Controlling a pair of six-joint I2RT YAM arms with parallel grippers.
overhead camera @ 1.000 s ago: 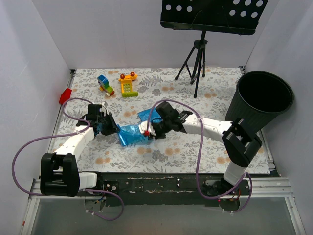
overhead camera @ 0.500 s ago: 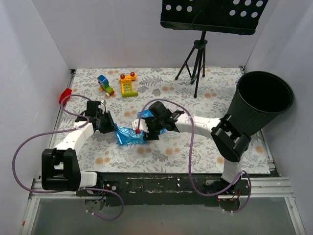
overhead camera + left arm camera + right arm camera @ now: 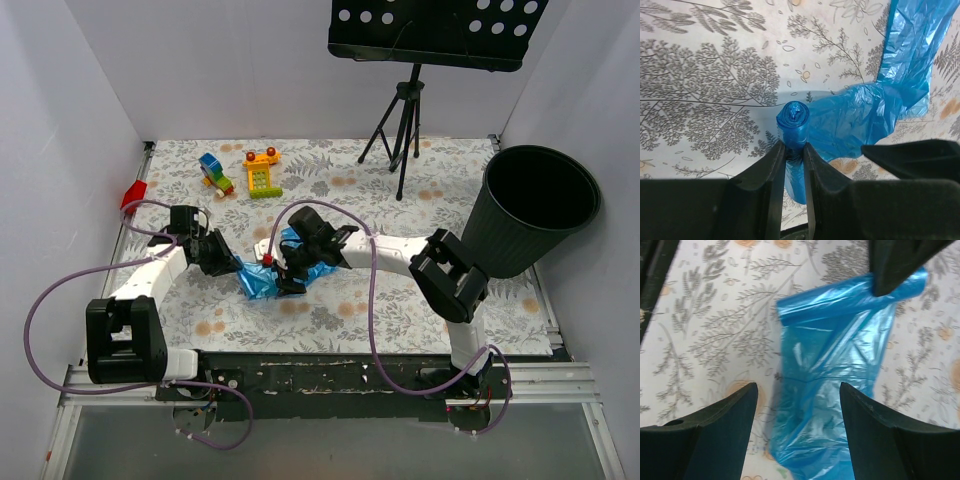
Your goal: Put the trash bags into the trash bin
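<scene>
The trash bags are one strip of thin blue film, rolled at one end. My left gripper (image 3: 794, 146) is shut on the rolled end (image 3: 794, 116), held just above the floral table. The loose blue sheet (image 3: 865, 120) trails right from the roll. In the top view my left gripper (image 3: 222, 262) sits at the strip's left end (image 3: 262, 278). My right gripper (image 3: 283, 275) hovers over the strip's middle. Its jaws (image 3: 797, 390) stand wide open, one on either side of the sheet (image 3: 830, 390), with no grip on it. The black trash bin (image 3: 540, 205) stands at the far right.
Toy blocks (image 3: 215, 173) and a yellow toy (image 3: 262, 176) lie at the back left. A music stand's tripod (image 3: 400, 130) stands at the back centre, with its perforated desk (image 3: 430, 30) overhead. A red object (image 3: 133, 195) sits by the left wall.
My right gripper has opened and let go of the blue sheet. It slid left along the strip toward my left gripper, which kept its grip and stayed in place.
</scene>
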